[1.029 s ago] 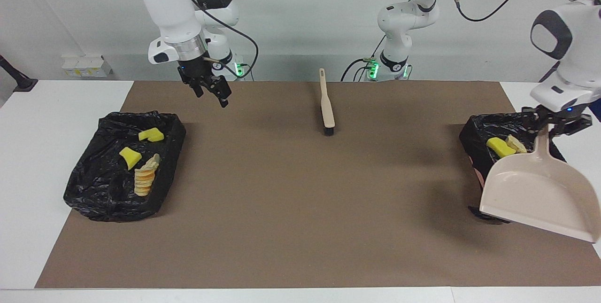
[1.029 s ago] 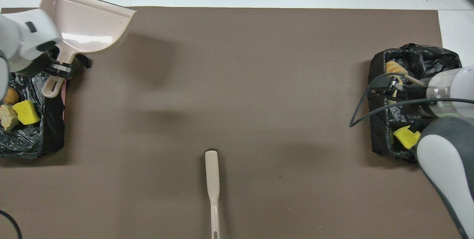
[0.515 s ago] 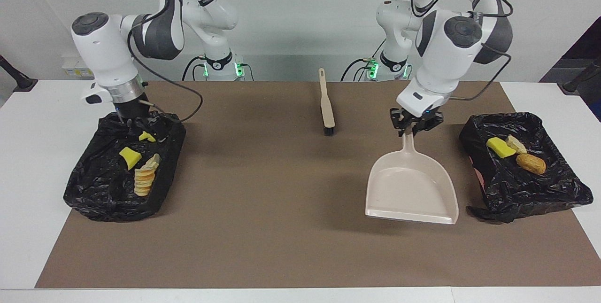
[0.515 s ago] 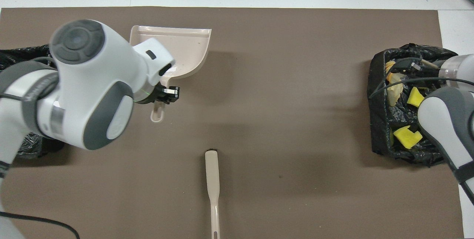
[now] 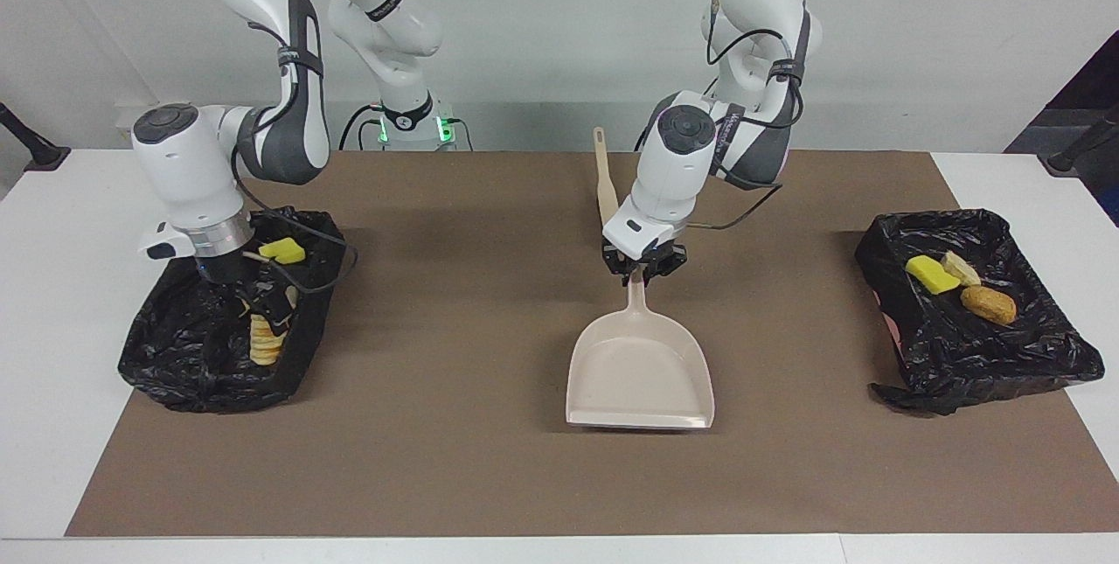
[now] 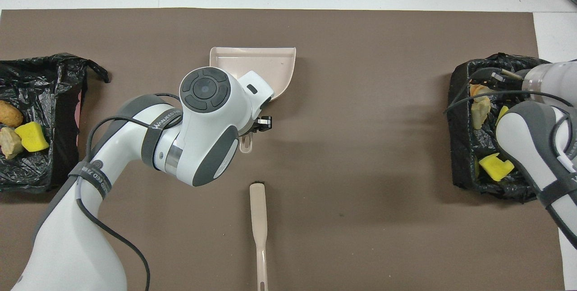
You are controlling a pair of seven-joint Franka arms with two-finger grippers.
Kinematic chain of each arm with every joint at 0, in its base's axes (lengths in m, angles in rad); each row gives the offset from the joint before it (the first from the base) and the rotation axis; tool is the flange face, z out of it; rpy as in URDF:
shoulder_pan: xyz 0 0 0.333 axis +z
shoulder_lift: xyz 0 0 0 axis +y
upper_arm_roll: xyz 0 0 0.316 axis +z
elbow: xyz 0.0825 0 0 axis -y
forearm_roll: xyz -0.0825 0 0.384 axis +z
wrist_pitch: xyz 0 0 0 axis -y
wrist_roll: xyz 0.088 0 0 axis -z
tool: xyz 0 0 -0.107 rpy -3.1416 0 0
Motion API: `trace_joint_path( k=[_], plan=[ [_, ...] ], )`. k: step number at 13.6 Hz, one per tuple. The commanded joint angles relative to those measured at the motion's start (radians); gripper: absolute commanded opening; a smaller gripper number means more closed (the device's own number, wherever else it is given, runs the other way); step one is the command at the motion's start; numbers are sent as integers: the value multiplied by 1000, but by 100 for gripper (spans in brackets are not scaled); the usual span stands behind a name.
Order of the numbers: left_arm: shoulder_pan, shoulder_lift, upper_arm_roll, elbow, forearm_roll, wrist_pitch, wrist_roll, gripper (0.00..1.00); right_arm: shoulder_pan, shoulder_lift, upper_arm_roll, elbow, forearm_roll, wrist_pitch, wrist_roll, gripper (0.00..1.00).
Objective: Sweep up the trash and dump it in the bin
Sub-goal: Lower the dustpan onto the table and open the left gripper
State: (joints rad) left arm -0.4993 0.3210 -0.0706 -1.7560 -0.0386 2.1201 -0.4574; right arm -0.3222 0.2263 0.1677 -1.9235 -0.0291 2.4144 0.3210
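My left gripper (image 5: 644, 271) is shut on the handle of the beige dustpan (image 5: 641, 372), which lies low at the middle of the brown mat, mouth away from the robots; it also shows in the overhead view (image 6: 270, 63). My right gripper (image 5: 262, 300) is down in the black-lined bin (image 5: 175, 354) at the right arm's end, over tan lumps (image 5: 262, 344), beside a yellow sponge piece (image 5: 281, 251). The bin (image 5: 1032, 354) at the left arm's end holds a yellow sponge piece (image 5: 931, 274), a tan lump (image 5: 960, 268) and an orange-brown lump (image 5: 988, 304).
A beige hand brush (image 6: 258, 219) lies on the mat between the dustpan and the robots, partly hidden by the left arm in the facing view (image 5: 603, 179). The brown mat (image 5: 489, 476) covers most of the white table.
My left arm carried the dustpan from over the bin at its end to the middle of the mat and lowered it. My right gripper came down into the bin at its end.
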Motion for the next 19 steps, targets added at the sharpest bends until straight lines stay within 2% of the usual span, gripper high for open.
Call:
trace_joint_path(
  k=[1,3,5,6,7,8,11,14,19],
  plan=[
    [-44,-2,23,-28,-15,47,-10,0,-18,-10,16,-3,-22,-17,-6,100],
    [-85,44,28,-13,-9,47,-73,0,-20,-13,16,14,-23,-44,-26,100],
    [-87,46,26,-8,-3,50,-86,0,-11,-62,18,47,-23,-128,-57,100],
    [-91,49,28,-7,-4,55,-102,7,-2,-97,24,73,-22,-202,-53,100],
    [-93,47,26,-10,-1,79,-130,68,12,-125,29,108,-22,-283,-49,100],
    [-93,47,26,-10,-3,86,-147,100,37,-152,29,141,-23,-352,-52,100],
    [-67,5,34,-5,-1,32,-139,100,98,-203,30,227,-26,-547,-48,100],
    [-27,-46,46,0,5,-48,-123,100,117,-212,44,339,-26,-753,-45,100],
    [135,-192,45,-13,5,-224,70,100,121,-289,84,342,-23,-906,-55,100]
  ],
)
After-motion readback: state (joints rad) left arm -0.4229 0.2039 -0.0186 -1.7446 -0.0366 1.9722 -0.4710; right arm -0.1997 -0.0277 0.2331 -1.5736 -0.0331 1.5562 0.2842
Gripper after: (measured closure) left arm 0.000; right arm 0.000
